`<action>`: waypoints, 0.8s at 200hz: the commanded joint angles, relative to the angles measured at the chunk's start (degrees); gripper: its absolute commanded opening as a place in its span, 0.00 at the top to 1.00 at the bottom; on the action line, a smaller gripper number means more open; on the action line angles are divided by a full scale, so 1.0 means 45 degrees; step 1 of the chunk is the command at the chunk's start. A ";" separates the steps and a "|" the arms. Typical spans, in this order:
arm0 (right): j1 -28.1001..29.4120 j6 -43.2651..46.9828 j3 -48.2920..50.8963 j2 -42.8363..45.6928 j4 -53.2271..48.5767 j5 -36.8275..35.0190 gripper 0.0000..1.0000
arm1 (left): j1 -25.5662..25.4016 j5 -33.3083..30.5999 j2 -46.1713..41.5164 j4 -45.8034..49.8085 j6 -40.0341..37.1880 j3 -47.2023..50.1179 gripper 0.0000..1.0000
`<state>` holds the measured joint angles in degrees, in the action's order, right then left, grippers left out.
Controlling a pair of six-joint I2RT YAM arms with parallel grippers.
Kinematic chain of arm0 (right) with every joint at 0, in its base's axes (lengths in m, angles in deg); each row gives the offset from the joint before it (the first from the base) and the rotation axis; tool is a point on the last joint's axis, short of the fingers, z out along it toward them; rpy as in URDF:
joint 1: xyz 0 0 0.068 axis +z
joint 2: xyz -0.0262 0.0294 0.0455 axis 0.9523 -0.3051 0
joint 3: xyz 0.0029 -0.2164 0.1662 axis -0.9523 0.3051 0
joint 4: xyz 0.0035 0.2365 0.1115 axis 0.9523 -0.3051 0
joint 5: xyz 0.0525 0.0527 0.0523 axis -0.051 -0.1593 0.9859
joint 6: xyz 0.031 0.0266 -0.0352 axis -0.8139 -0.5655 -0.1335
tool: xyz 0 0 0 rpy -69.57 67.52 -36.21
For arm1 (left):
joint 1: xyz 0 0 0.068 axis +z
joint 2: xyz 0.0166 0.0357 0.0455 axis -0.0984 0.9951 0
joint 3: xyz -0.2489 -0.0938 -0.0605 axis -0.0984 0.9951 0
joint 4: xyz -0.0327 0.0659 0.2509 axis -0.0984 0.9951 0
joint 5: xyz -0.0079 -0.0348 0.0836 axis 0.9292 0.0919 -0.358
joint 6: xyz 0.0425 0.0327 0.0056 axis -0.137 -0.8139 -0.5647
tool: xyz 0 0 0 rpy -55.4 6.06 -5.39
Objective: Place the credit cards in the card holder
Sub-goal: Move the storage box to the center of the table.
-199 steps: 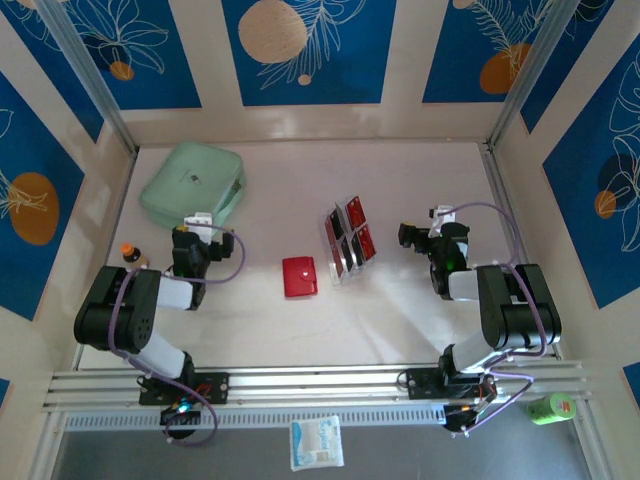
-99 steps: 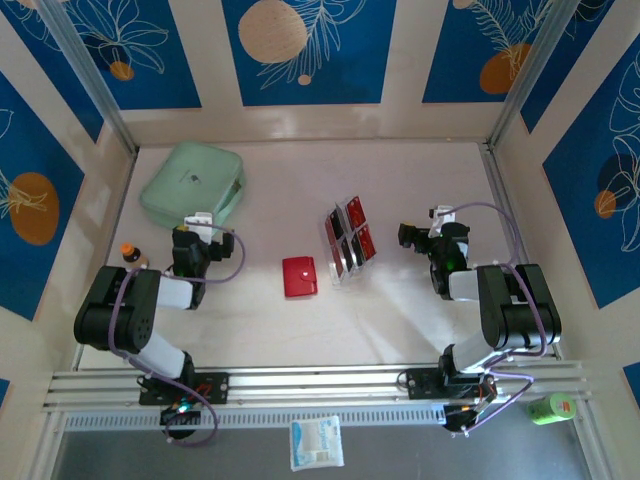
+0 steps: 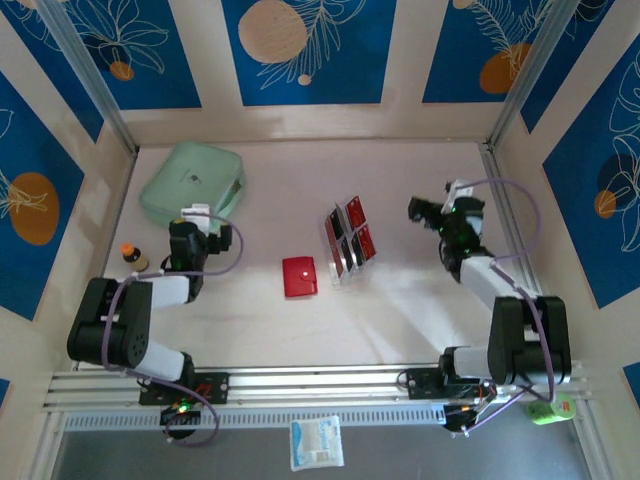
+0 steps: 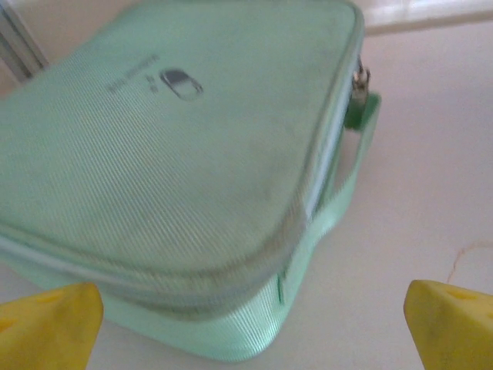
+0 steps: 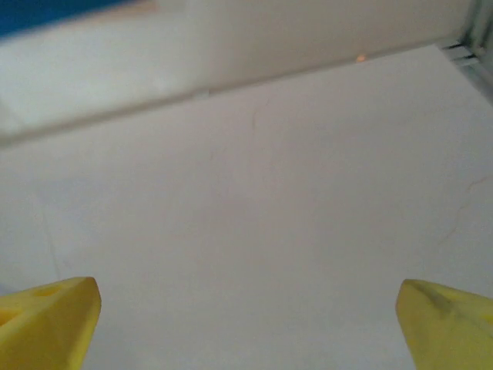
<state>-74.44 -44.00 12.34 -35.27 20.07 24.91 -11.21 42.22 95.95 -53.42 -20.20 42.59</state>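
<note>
Several credit cards (image 3: 351, 238) stood on edge in the clear rack (image 3: 343, 280) at mid-bench; none had been taken out. The card holder (image 3: 299, 276) lay flat and closed just left of the rack, near it but not touching. Neither the cards, the rack nor the card holder had shifted over the last second.

The change lay in the arms alone. The right gripper (image 3: 417, 209) had begun to rise from its folded pose. It now hung right of the rack and well apart from it, with its arm still mostly folded. Its yellow fingers (image 5: 48, 320) stood wide apart with nothing between them, over bare bench. The left gripper (image 3: 196, 216) had advanced a little toward the green case (image 3: 193, 184). Its fingers (image 4: 48, 322) were likewise spread wide and empty, the case's near corner just ahead of them.

Assessment: both arms appeared to be leaving rest, and no contact with any task item was made. The task stood at its start. The right gripper was the nearer to the cards, while the left gripper pointed at the case rather than the card holder, which would need correcting.
</note>
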 commanded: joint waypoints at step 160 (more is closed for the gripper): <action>1.0508 -0.5809 0.0169 0.4919 -1.0408 0.1766 0.13 | -0.0887 0.2348 -0.4643 1.0375 0.5523 -0.3155 0.00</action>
<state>-35.35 -62.08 10.72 -12.41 -26.20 37.00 -14.14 51.18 74.93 -9.42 1.97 28.03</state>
